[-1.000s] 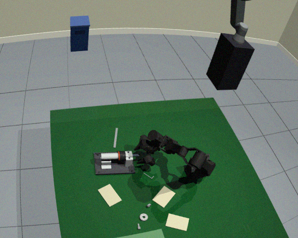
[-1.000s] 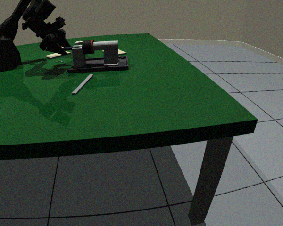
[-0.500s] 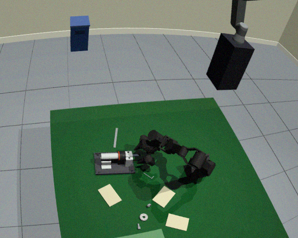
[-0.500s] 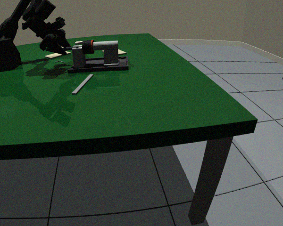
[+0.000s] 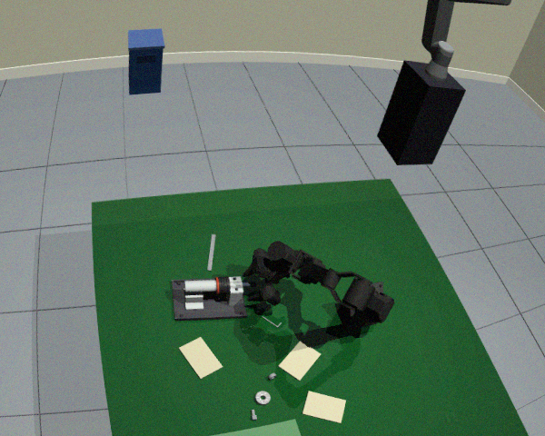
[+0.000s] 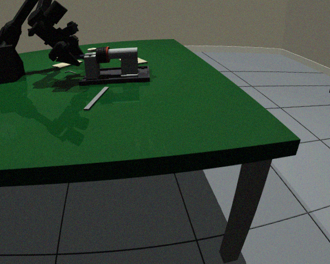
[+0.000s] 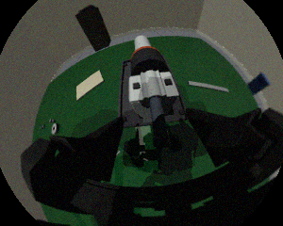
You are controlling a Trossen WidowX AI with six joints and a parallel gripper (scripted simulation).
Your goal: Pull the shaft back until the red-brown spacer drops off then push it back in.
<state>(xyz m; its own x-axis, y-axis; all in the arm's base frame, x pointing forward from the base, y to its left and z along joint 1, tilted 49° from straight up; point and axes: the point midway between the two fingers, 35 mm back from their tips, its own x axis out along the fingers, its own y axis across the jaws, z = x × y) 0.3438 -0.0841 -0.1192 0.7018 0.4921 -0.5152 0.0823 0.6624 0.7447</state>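
The red-brown spacer (image 5: pixel 217 284) (image 6: pixel 107 54) (image 7: pixel 146 47) is a thin orange-red ring, still up on the shaft line against the pale cylindrical end of the big housing block (image 5: pixel 200 285) (image 6: pixel 129 66) (image 7: pixel 141 41). Black spacers (image 5: pixel 223 286) (image 6: pixel 101 54) (image 7: pixel 148 58) sit packed between it and the white bearing support (image 5: pixel 235 287) (image 6: pixel 91 66) (image 7: pixel 138 94). The grey shaft (image 7: pixel 157 109) sticks out of the support toward me. My gripper (image 5: pixel 249 289) (image 6: pixel 78 59) (image 7: pixel 155 115) is open, with its fingers on either side of the protruding shaft. The shaft inside the spacers is hidden.
The fixture stands on a dark base plate (image 5: pixel 207 314) (image 6: pixel 116 81). A flat grey bar (image 5: pixel 211 252) (image 6: pixel 95 98) (image 7: pixel 208 87) lies beside it. A hex key (image 5: pixel 272 322) lies near my gripper. Cream cards (image 5: pixel 200 357) (image 5: pixel 299 361) (image 5: pixel 324 406) and a washer (image 5: pixel 262 397) lie farther off.
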